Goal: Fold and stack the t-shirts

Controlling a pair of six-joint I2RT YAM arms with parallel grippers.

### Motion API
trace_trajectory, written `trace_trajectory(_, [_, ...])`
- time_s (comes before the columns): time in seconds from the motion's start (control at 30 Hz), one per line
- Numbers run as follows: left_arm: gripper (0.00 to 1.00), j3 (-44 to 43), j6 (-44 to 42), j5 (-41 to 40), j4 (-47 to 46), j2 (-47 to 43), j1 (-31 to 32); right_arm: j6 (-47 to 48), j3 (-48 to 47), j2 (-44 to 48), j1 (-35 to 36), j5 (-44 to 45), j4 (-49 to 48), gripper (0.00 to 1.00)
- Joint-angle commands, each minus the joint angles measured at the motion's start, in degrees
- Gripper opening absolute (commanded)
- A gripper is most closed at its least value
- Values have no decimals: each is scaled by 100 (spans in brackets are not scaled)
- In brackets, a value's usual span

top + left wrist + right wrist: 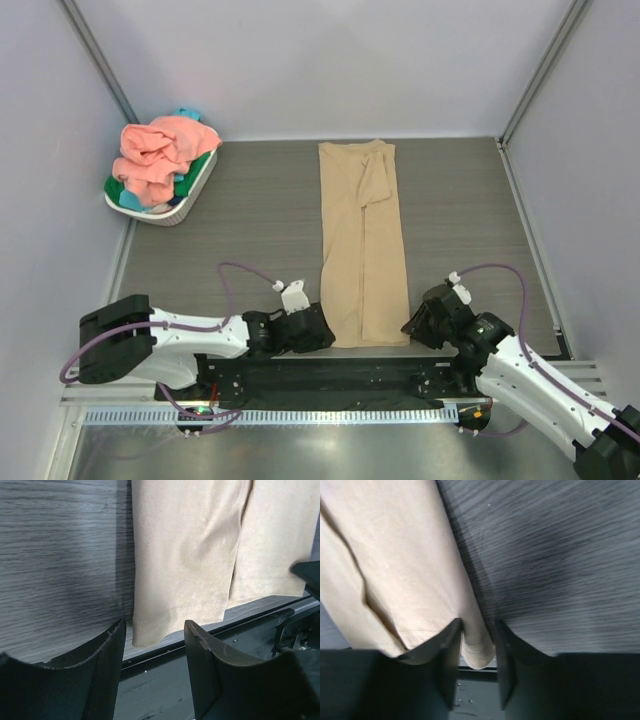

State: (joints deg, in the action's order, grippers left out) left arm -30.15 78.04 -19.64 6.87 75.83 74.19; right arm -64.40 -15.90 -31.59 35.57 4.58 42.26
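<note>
**Mia:** What are the left jaws doing?

**Ben:** They are about half open and hold nothing. One bottom corner of the tan t-shirt (190, 555) lies flat on the desk (250, 220), just in front of the gap between them.

**Mia:** And the right jaws?

**Ben:** They are open only a little bit. The shirt's other bottom corner sits in that small gap, down on the desk.

**Mia:** Where is the rest of the tan shirt?

**Ben:** In the top view it is a long thin strip in the middle of the frame. It runs from the jaws at the bottom up to the far edge of the desk. Its sides are folded in, and a sleeve lies folded over near the top end.

**Mia:** And the other shirts?

**Ben:** They are bunched up in the white basket (190, 205) in the upper left of the frame. The pink t-shirt (155, 155) is on top. A bit of the green t-shirt (200, 168) and the teal t-shirt (188, 113) peek out.
</note>
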Motion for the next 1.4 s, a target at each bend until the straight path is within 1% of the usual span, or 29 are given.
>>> trace_trajectory(0.0, [52,185,185,-251,-54,-25,34,-143,-62,-285,160,131,-51,34])
trace_trajectory(0.03, [52,185,185,-251,-72,-7,34,-152,-80,-321,221,122,-51,30])
trace_trajectory(0.07, [51,185,185,-242,-116,19,34,-169,-80,-330,266,157,-69,20])
trace_trajectory(0.13, [51,185,194,-233,-134,116,34,-204,-80,-277,371,201,-77,11])
trace_trajectory(0.17, [49,185,203,-216,-186,151,34,-213,-71,-268,389,201,-60,3])
trace_trajectory(0.2, [47,185,220,-190,-230,229,34,-213,-71,-277,406,201,-51,1])
trace_trajectory(0.23, [39,194,220,-172,-274,256,42,-213,-71,-277,424,201,-60,1])
trace_trajectory(0.3, [29,203,212,-128,-432,327,60,-187,-80,-295,424,193,-60,1])
trace_trajectory(0.33, [12,185,177,-58,-441,370,69,-187,-97,-312,433,175,-60,1])
trace_trajectory(0.37, [3,98,98,-23,-398,371,69,-161,-124,-312,424,175,-43,1])
trace_trajectory(0.4, [0,10,45,-5,-293,345,86,-134,-167,-295,442,158,1,1])
trace_trajectory(0.43, [0,-130,36,-118,-92,266,113,-91,-263,-173,451,166,54,1])
trace_trajectory(0.47, [0,-279,45,-241,528,213,191,-81,-351,-85,442,201,115,1])
trace_trajectory(0.5, [0,-611,36,-338,821,160,209,-73,-431,-5,459,245,211,1])
trace_trajectory(0.57, [0,-912,-104,-610,1532,-15,210,-90,-755,179,451,385,256,1])
trace_trajectory(0.63, [0,-1317,-210,-908,2017,-156,201,-29,-1123,136,451,569,230,1])
trace_trajectory(0.7, [0,-1676,-578,-989,2125,-192,148,155,-1553,-284,451,719,143,1])
trace_trajectory(0.73, [0,-1852,-745,-928,2247,-166,9,260,-1687,-477,451,894,81,1])
trace_trajectory(0.77, [0,-2019,-999,-945,2396,-70,-62,488,-1810,-914,451,974,-15,1])
trace_trajectory(0.83, [0,-2492,-1307,-1015,2712,54,-307,674,-2230,-1269,442,1193,-112,1])
trace_trajectory(0.87, [0,-2609,-1579,-1059,2766,141,-405,866,-2355,-1592,442,1429,-261,1])
trace_trajectory(0.9, [0,-2740,-1755,-1042,2802,195,-527,955,-2617,-1726,390,1554,-306,1])
trace_trajectory(0.97, [0,-3057,-2054,-902,2750,309,-940,1287,-2891,-2164,284,1756,-454,1])
trace_trajectory(1.0, [0,-3136,-2413,-806,2601,344,-1238,1403,-3153,-2323,127,1774,-508,1])
trace_trajectory(1.03, [0,-3302,-2582,-692,2495,397,-1397,1508,-3278,-2482,12,1766,-552,1])
trace_trajectory(1.13, [0,-3610,-3127,-471,2318,730,-1881,1939,-3569,-2983,-497,1521,-824,1])
trace_trajectory(1.2, [0,-3953,-3434,-331,2275,1054,-2092,2176,-3613,-3281,-831,1099,-1184,1])
trace_trajectory(1.23, [0,-4050,-3514,-260,2248,1161,-2285,2256,-3630,-3422,-1128,985,-1307,1])
trace_trajectory(1.37, [0,-4655,-3866,187,2046,1723,-2760,2581,-4007,-4055,-1570,615,-1650,1])
